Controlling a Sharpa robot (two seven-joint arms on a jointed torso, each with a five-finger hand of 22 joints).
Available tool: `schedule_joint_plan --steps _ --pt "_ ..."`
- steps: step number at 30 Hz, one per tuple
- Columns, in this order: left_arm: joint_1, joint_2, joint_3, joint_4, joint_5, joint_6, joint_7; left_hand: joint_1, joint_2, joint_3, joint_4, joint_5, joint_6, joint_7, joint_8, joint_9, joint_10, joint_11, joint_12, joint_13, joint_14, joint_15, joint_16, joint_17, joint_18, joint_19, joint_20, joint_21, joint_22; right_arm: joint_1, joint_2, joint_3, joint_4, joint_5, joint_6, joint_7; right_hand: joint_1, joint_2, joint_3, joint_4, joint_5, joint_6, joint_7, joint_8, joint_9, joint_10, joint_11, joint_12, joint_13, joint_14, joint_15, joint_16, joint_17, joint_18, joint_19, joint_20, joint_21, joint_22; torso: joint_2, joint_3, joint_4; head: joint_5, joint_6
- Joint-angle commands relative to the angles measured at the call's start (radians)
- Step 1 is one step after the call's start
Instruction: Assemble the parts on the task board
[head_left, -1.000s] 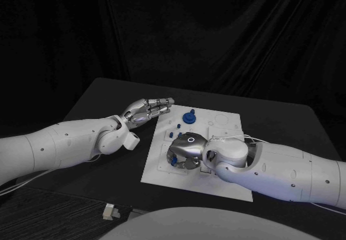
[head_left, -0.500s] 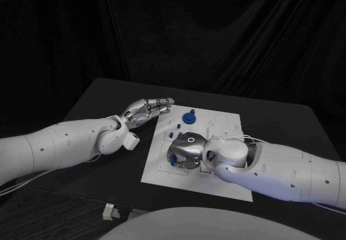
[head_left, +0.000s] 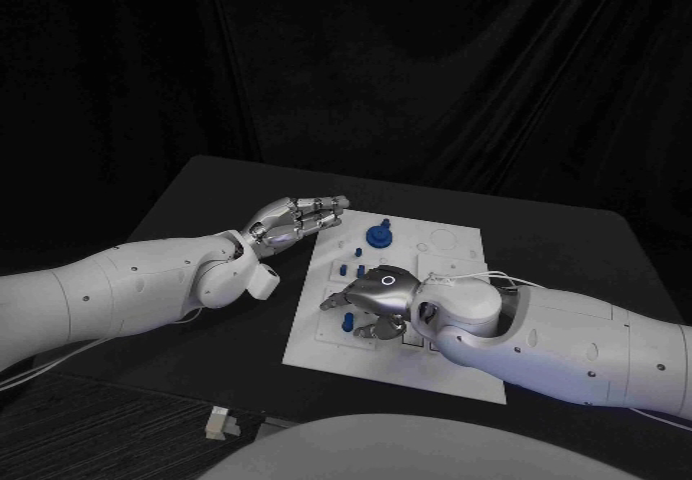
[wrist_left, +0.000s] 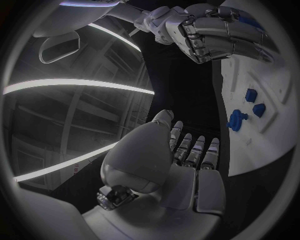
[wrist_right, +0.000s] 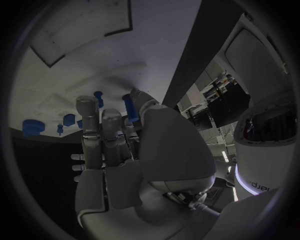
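Black cloth hangs behind the desk (head_left: 216, 190), and on my feed the white task board (head_left: 454, 245) lies in the middle of it.

Starting at the right hand's fingers (wrist_right: 87, 125): in the right wrist view they reach out side by side, a little apart, above the board's surface, and a blue peg (wrist_right: 128, 106) stands just between them and the thumb. I cannot tell from either view whether that peg is pinched or merely beside the fingers. In the head view the right hand (head_left: 378, 300) is turned palm down over the near left part of the board, fingers spread toward the board's left edge, with a blue part (head_left: 348, 322) showing just under them. The right arm (head_left: 562, 340) crosses the board's near right corner.

The left hand's fingers (wrist_left: 194, 150) lie straight and close together, holding nothing. The left hand (head_left: 293, 220) hovers at the board's far left corner, over the desk, palm tilted inward, its forearm (head_left: 130, 290) stretched along the desk.

The left wrist view gives me something the head view hides less clearly: a round blue knob (wrist_left: 236, 119) and two small blue blocks (wrist_left: 254, 101) standing on the board, well apart from the left hand.
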Motion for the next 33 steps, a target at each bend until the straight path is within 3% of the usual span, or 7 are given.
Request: schedule_joint_plan --steps 1,16,19,20,21,25,33 --pt "-0.001 0.000 0.001 0.001 0.008 0.010 0.097 -0.001 -0.002 0.008 0.000 0.005 -0.007 0.004 0.005 0.000 -0.004 -0.001 -0.004 -0.001 0.001 0.005 0.004 0.002 -0.017 0.008 -0.001 0.000 -0.001 0.003 -0.013 0.000 0.011 -0.013 -0.044 -0.017 -0.005 -0.004 -0.018 0.011 -0.012 -0.008 0.001 -0.001 -0.005 -0.027 0.002 -0.005 -0.002 -0.013 0.002 -0.011 -0.014 0.010 -0.013 0.001 -0.025 0.068 0.000 0.0002 0.0001 0.003 0.000" --pt "-0.001 -0.001 0.001 -0.001 0.008 0.010 0.098 -0.002 -0.002 0.009 0.000 0.005 -0.007 0.003 0.005 0.000 -0.004 0.000 -0.003 -0.001 0.001 0.005 0.004 0.002 -0.017 0.009 -0.001 0.001 -0.001 0.151 -0.245 0.000 0.202 0.118 -0.360 0.056 0.026 0.005 -0.076 0.153 -0.060 0.184 0.032 0.050 0.005 0.047 -0.026 0.154 0.025 0.026 -0.017 0.045 0.043 0.003 0.028 -0.014 0.016 0.082 0.000 0.0002 -0.0008 0.003 0.000" --pt "-0.001 0.000 0.001 -0.002 0.008 0.010 0.098 -0.002 -0.002 0.009 0.000 0.005 -0.007 0.003 0.005 0.000 -0.004 0.000 -0.003 -0.001 0.001 0.005 0.004 0.002 -0.017 0.009 -0.001 0.001 -0.001 0.180 -0.301 0.000 0.227 0.177 -0.394 0.067 0.035 0.015 -0.090 0.117 -0.040 0.257 0.065 0.078 0.015 0.247 -0.074 0.477 0.205 -0.014 -0.040 -0.003 -0.014 0.011 -0.002 -0.027 -0.056 0.067 0.000 0.0000 -0.0006 -0.002 0.000" --pt "-0.001 0.000 0.001 -0.003 0.008 0.009 0.098 -0.002 -0.002 0.009 0.000 0.005 -0.007 0.003 0.005 0.000 -0.004 0.000 -0.003 -0.001 0.001 0.005 0.004 0.002 -0.017 0.009 -0.001 0.001 -0.001 0.186 -0.317 0.000 0.232 0.192 -0.396 0.065 0.026 0.047 -0.090 0.113 -0.034 0.264 0.065 0.072 0.014 0.114 -0.071 0.665 0.355 -0.015 -0.061 -0.011 -0.022 0.004 -0.007 -0.025 -0.071 0.066 -0.001 0.0000 -0.0009 -0.002 0.000" --pt "-0.002 0.000 0.001 -0.003 0.008 0.009 0.098 -0.002 -0.002 0.009 0.000 0.005 -0.007 0.003 0.005 0.000 -0.004 0.000 -0.003 -0.001 0.001 0.005 0.004 0.002 -0.017 0.009 -0.001 0.001 -0.001 0.191 -0.331 0.000 0.235 0.204 -0.393 0.060 0.024 0.045 -0.098 0.103 -0.036 0.293 0.074 0.083 0.020 0.120 -0.095 0.814 0.455 -0.021 -0.049 -0.022 -0.035 0.013 -0.012 -0.038 -0.095 0.062 -0.001 -0.0002 -0.0009 -0.002 0.000" --pt "-0.002 -0.002 0.001 -0.002 0.008 0.009 0.098 -0.002 -0.003 0.010 -0.001 0.005 -0.007 0.003 0.005 0.000 -0.004 0.000 -0.002 -0.001 0.001 0.005 0.004 0.002 -0.017 0.009 -0.001 0.001 0.000 0.200 -0.387 -0.001 0.237 0.238 -0.291 -0.030 -0.070 0.056 -0.127 0.168 -0.040 0.384 0.079 0.111 0.055 0.843 -0.127 1.434 1.488 0.214 -0.065 0.397 0.571 -0.049 0.137 -0.059 0.349 0.154 -0.002 -0.0007 -0.0016 -0.003 0.000" --pt "-0.002 -0.001 0.001 -0.003 0.008 0.010 0.099 -0.002 -0.003 0.010 -0.001 0.005 -0.007 0.003 0.005 0.000 -0.004 0.000 -0.002 -0.001 0.001 0.005 0.004 0.002 -0.017 0.009 -0.001 0.001 0.000 0.170 -0.429 -0.001 0.212 0.256 -0.068 -0.241 -0.468 0.070 -0.149 0.200 -0.101 0.553 0.060 0.162 0.115 0.861 -0.130 1.438 1.504 0.249 -0.075 0.447 0.657 -0.093 0.221 -0.073 0.652 0.211 0.001 0.0004 0.0004 -0.011 0.000"
